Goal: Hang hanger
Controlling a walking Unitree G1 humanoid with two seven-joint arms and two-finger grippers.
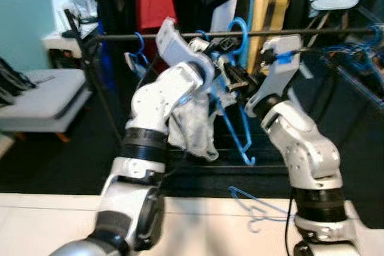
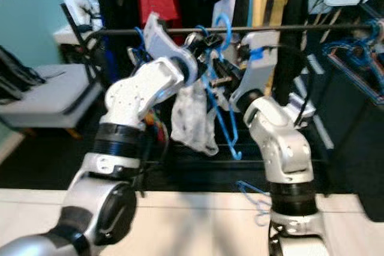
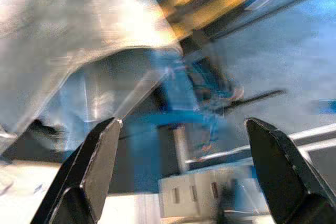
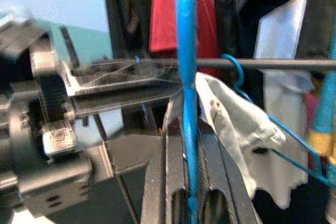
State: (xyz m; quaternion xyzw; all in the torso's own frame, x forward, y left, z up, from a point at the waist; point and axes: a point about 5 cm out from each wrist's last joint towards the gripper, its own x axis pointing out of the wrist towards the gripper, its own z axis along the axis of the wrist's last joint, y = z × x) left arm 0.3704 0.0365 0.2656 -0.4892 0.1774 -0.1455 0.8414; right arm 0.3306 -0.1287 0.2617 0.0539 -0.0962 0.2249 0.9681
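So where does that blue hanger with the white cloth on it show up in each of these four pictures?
Left eye view: the blue hanger hangs centre, between both arms, its hook at the black rail.
Right eye view: centre, slightly right, under the same rail.
Left wrist view: a blurred blue shape between the open left gripper fingers.
Right wrist view: a blue bar gripped by the right gripper.
Shared landmark: the white cloth.
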